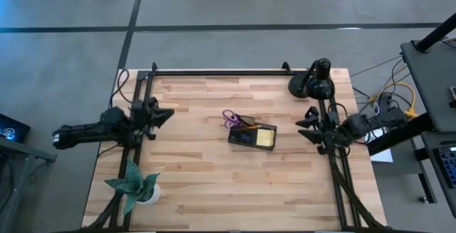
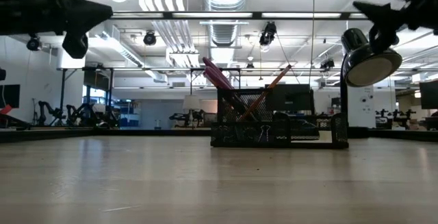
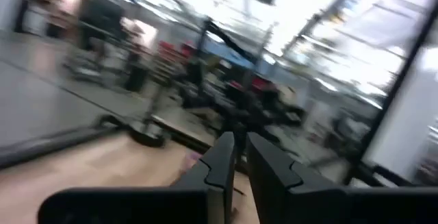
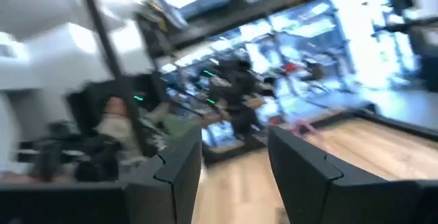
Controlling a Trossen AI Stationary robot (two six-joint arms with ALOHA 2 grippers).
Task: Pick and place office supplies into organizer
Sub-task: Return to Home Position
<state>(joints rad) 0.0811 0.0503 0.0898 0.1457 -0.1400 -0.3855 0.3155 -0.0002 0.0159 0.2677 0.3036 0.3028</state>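
The organizer (image 1: pixel 246 137), a small dark tray, stands at the table's middle, also seen in the low view (image 2: pixel 287 133). Purple-handled scissors (image 1: pixel 229 119) stick out of its left end, handles up and leaning (image 2: pixel 220 79). An orange pencil (image 1: pixel 248 127) leans inside it (image 2: pixel 272 88). A yellow sticky-note pad (image 1: pixel 266 138) lies in its right part. My left gripper (image 1: pixel 168 113) hovers shut at the table's left edge, well above the wood. My right gripper (image 1: pixel 302 128) hovers open at the right edge, with nothing between its fingers (image 4: pixel 179 166).
A black desk lamp (image 1: pixel 313 80) stands at the far right corner, its head (image 2: pixel 370 58) hanging near my right gripper. A green paper plant (image 1: pixel 135 184) sits at the near left corner. Bare wood (image 1: pixel 235 183) lies between the organizer and the near edge.
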